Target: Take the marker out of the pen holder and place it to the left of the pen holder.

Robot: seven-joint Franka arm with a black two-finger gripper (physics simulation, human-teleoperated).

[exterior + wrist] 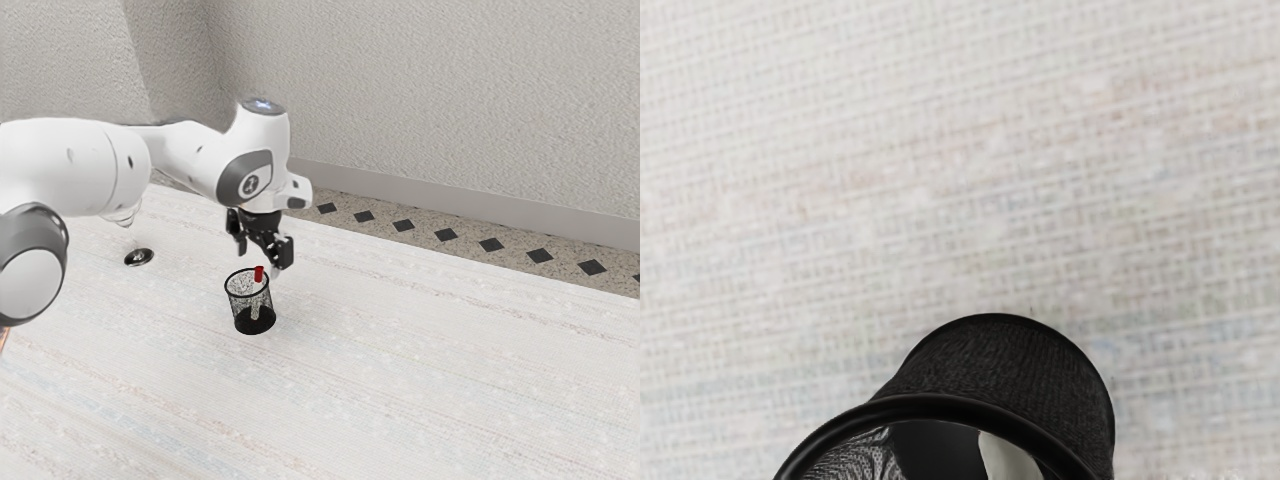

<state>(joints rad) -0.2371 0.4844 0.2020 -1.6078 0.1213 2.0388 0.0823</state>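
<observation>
Since the marker (258, 279) is leaning inside the mesh pen holder (254, 322), I am hovering the tool (262, 260) above, fingers standing wide apart and gripping nothing, presumably to straddle the cap. The exterior view is giving me its red colour; the wrist view, the marker's pale body within the rim (930, 404).

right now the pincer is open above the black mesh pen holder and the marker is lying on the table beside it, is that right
Not quite: the marker is inside the pen holder, its red end sticking up past the rim, as the exterior view shows. The pincer is open above the black mesh holder, as you say.
</observation>
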